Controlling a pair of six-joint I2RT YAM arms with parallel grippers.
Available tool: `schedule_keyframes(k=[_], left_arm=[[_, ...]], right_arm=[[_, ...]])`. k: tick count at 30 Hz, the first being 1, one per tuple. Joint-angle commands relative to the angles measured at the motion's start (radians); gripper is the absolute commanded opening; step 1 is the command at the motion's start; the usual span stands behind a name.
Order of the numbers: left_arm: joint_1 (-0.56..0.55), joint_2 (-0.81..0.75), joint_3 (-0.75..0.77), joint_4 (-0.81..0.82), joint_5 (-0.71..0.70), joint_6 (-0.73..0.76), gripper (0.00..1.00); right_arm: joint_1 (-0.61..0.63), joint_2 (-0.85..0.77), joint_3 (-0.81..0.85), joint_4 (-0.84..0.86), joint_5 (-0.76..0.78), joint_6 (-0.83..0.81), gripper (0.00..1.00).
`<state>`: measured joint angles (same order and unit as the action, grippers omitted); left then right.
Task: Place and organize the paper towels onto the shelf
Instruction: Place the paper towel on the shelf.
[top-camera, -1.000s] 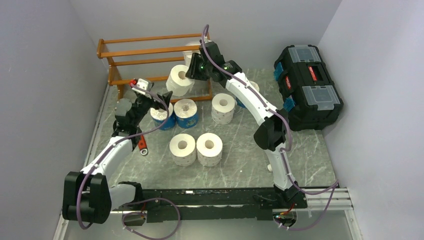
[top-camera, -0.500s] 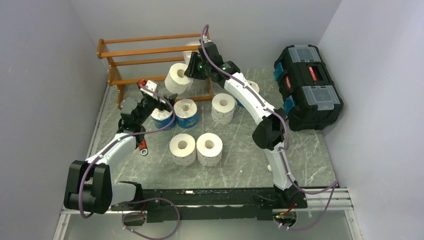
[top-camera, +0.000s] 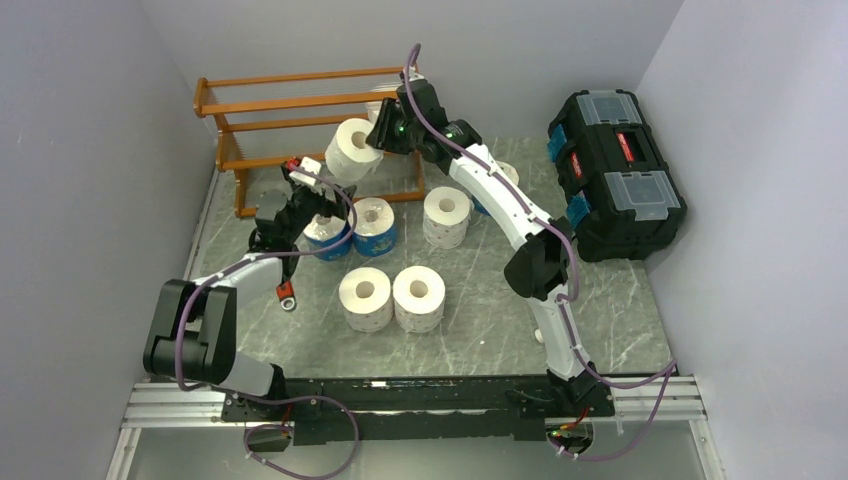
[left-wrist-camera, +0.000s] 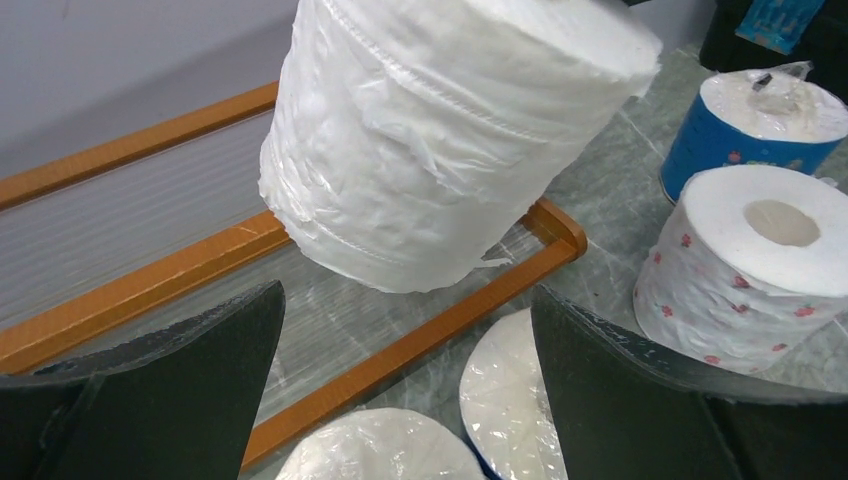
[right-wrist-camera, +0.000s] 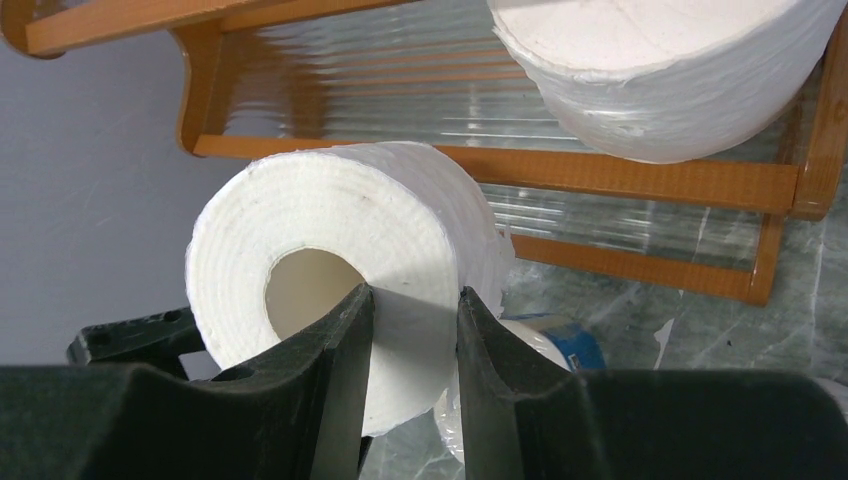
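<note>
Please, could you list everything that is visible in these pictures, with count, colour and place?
shelf: one, orange-brown wood, far left.
plain paper towels: five, white; three standing on the table, one on the shelf, one held.
wrapped paper towels: three, blue wrappers; two before the shelf, one partly hidden behind the right arm.
toolbox: one, black, far right.
small tool: one, red with a metal ring, beside the left arm.
table: one, grey-green marble pattern.
left gripper: open, over the two wrapped rolls.
right gripper: shut on one of the plain paper towels, before the shelf.

L gripper jaws spread, arm low, R gripper pinching roll, arm extended
</note>
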<state>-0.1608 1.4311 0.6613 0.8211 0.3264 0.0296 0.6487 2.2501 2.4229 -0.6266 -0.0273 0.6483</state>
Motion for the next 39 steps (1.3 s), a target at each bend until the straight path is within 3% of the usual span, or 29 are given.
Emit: schedule_keyframes(k=[1,11,21,39], left_arm=[[-0.003,0.036,0.061,0.106,-0.023,-0.022,0.99],[-0.007,0.072,0.055,0.229,-0.028,-0.116,0.99],[-0.018,0.116,0.125,0.184,-0.001,-0.087,0.99],[-0.032,0.199,0.160,0.245,-0.048,-0.142,0.99]], right_arm=[[0.007,-0.006,0.069,0.096,-0.007,0.026,0.29],[0.006,-0.001,0.068,0.087,0.020,0.006,0.29],[0.007,0.030,0.089,0.090,0.017,0.010,0.31],[0.008,0.040,0.084,0.144,-0.047,0.021,0.37]])
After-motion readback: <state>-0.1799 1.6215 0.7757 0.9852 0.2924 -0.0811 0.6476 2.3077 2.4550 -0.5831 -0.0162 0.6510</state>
